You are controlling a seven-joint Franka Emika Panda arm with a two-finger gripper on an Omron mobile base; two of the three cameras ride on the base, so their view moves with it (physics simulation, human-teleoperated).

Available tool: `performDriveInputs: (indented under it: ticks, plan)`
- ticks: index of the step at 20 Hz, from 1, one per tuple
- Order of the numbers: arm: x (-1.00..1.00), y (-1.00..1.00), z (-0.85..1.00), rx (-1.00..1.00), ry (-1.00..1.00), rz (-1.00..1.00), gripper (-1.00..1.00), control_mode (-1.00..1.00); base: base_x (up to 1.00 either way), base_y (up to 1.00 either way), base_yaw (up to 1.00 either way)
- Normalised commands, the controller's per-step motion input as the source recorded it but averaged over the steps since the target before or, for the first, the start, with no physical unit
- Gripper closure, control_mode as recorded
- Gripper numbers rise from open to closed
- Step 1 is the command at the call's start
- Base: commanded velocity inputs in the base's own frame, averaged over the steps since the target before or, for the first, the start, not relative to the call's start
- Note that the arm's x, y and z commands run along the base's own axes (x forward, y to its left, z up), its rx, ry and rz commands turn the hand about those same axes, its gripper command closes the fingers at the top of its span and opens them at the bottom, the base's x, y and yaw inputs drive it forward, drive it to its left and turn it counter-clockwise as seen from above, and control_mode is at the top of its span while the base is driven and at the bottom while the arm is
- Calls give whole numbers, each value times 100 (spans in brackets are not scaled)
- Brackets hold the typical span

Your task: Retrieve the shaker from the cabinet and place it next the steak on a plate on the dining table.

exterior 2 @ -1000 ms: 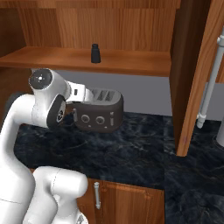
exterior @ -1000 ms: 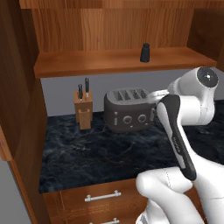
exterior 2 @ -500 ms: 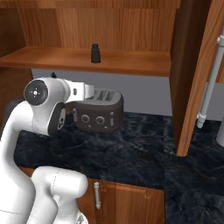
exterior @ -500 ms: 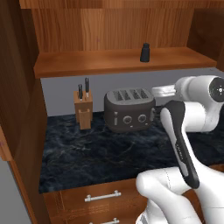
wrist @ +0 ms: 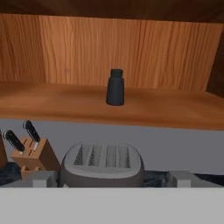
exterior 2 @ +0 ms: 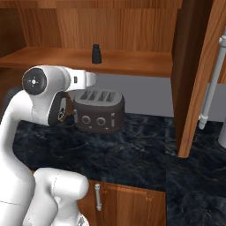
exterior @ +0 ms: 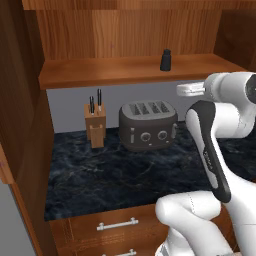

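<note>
The cabinet point(exterior: 125, 35) stands open, its plank shelf holding one thing: the shaker point(exterior: 165, 60), upright toward the right half of the shelf, nearer the front edge than the wood back panel and clear of the side walls. Seen along the hand, the shaker point(wrist: 115, 87) sits dead centre on the shelf, well beyond the fingertips point(wrist: 41, 178).

The gripper point(wrist: 111, 179) is spread wide with nothing between its fingers; it sits below shelf level, above the toaster point(wrist: 102, 164) and apart from it. In the right base view the wrist reaches out just under the shelf's front edge, short of the shaker point(exterior 2: 96, 54).

Under the cabinet, the dark marble counter point(exterior: 120, 175) carries the toaster point(exterior: 148, 125) with four empty slots and, to its left, a knife block point(exterior: 94, 125) with two black-handled knives standing in it. Drawers point(exterior: 117, 226) with silver handles run below the counter
</note>
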Motion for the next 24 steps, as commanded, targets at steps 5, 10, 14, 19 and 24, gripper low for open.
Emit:
performDriveInputs:
  ticks: [5, 10, 14, 19, 24]
  plan:
    - [4, 0, 39, 0, 0, 0, -100, -100, 0, 0, 0]
    - [0, 0, 12, 0, 2, 0, -100, -100, 0, 0, 0]
    - [0, 0, 2, 0, 2, 0, -100, -100, 0, 0, 0]
    - [3, 0, 0, 0, 5, 0, -100, -100, 0, 0, 0]
    - [2, 0, 0, 0, 9, 0, -100, -100, 0, 0, 0]
